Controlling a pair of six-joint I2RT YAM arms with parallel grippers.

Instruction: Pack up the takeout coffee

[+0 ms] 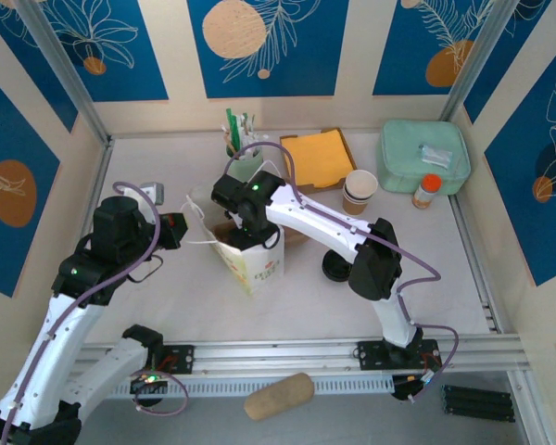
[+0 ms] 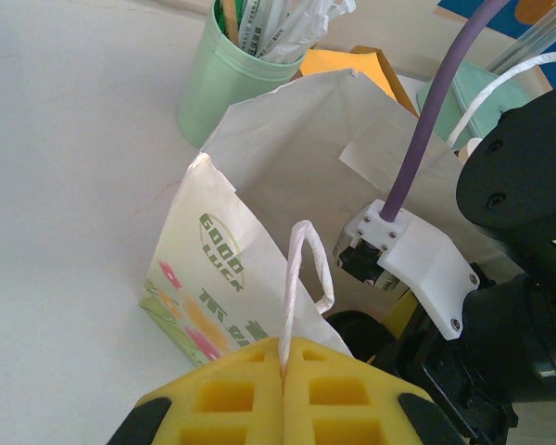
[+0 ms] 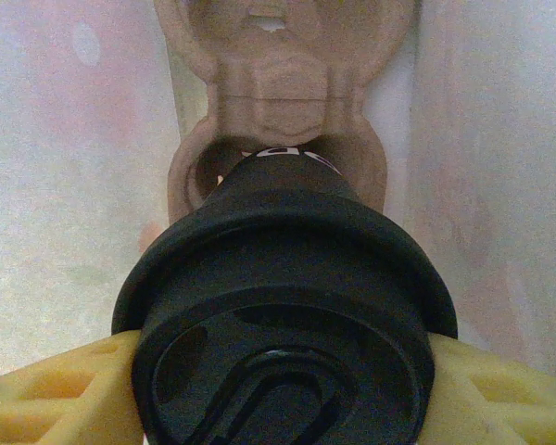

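Right gripper (image 3: 278, 394) is clamped on the takeout coffee (image 3: 283, 306), yellow pads (image 3: 51, 394) pressing either side just under its black lid. Cup and gripper are both down inside the paper bag (image 1: 255, 260). Below the cup lies a brown pulp cup carrier (image 3: 278, 102) on the bag floor. The cup's base looks lined up w/ one ring, but the lid blocks the view, so can't tell if it's touching.

Left gripper (image 2: 284, 375) is pinched tight on the bag's white cord handle (image 2: 301, 278), at the bag's left side. Bag stands upright, approx. mid-table.

Behind the bag: green cup of straws (image 2: 224, 88). Right of the bag: stack of lidless cups (image 1: 360, 190) and a loose black lid (image 1: 335, 269) on the table.
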